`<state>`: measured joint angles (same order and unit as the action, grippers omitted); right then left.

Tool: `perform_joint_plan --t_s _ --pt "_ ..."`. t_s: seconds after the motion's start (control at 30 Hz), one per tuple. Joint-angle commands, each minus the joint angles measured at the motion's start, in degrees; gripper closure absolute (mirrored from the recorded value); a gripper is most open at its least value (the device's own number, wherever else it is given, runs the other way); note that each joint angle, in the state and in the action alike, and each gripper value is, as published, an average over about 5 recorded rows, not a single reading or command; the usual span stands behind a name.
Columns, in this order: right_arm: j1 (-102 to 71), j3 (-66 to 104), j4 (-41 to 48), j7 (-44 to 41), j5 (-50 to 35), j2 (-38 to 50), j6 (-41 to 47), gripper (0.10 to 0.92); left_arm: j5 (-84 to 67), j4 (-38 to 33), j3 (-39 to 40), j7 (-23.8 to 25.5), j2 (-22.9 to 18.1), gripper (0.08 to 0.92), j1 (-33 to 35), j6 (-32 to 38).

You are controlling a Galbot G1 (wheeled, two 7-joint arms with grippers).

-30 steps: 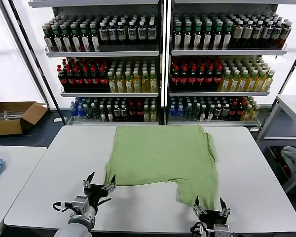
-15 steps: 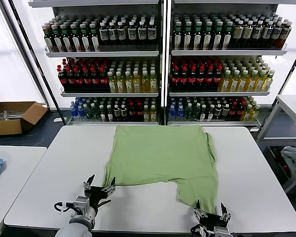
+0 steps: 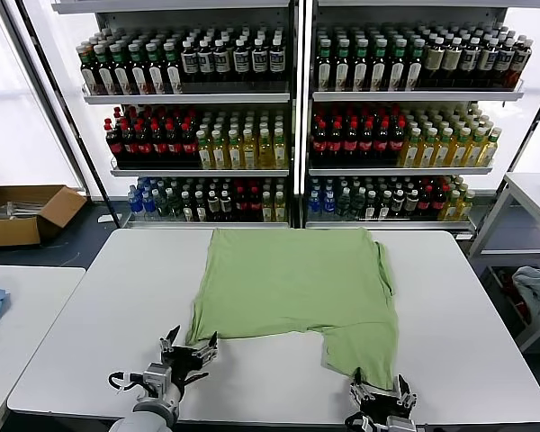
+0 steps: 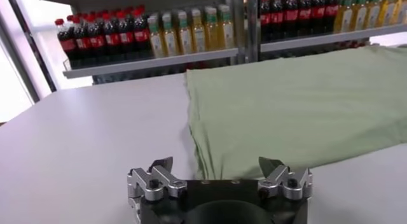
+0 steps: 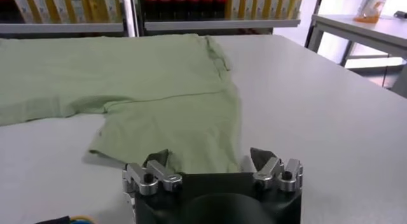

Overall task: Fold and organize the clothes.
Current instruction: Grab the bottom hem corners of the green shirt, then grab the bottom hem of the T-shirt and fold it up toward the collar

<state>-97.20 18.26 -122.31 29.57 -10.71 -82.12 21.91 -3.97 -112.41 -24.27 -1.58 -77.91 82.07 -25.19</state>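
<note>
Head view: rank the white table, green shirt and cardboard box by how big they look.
1. White table
2. Green shirt
3. Cardboard box, though it sits farther back on the floor, so its true size against the shirt is unsure.

The shirt (image 3: 297, 292) is spread on the table (image 3: 468, 315) at frame centre, its lower right part reaching toward the near edge. At lower left the left gripper (image 3: 188, 347) is set at the shirt's near left corner — at lower right the right gripper (image 3: 379, 391) is placed at the shirt's lowest hem. Shelves of bottles (image 3: 297, 117) are ranged across the top, behind the table. A cardboard box (image 3: 22, 214) is seen at far left — a second table (image 3: 18, 315) below it.
</note>
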Motion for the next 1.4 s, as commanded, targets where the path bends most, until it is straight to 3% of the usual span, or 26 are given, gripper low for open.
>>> perform_joint_plan --t_s 0.03,0.7,0.83,1.1,1.4 --pt "-0.06 -0.12 0.44 0.17 -0.47 -0.07 0.09 0.347 1.43 0.59 0.56 0.19 0.0 0.286 0.06 -0.14" --pt "-0.4 0.01 0.42 -1.96 -1.89 0.62 -2.25 0.894 1.19 0.78 1.06 0.52 0.03 0.859 0.26 0.25" --pt "-0.35 0.08 -1.49 -3.83 -0.18 1.16 -4.48 0.917 -1.47 0.37 0.72 -0.57 -0.34 0.909 -0.27 3.13" --pt "2.68 1.84 -6.39 -7.06 3.1 1.8 -6.94 0.917 -5.75 -3.61 0.19 -2.56 -0.86 0.916 -3.21 5.79" --pt "15.24 4.86 -2.77 -10.21 4.36 5.96 -4.21 0.917 -5.98 -2.38 0.92 -2.64 -0.37 0.916 -8.41 4.5"
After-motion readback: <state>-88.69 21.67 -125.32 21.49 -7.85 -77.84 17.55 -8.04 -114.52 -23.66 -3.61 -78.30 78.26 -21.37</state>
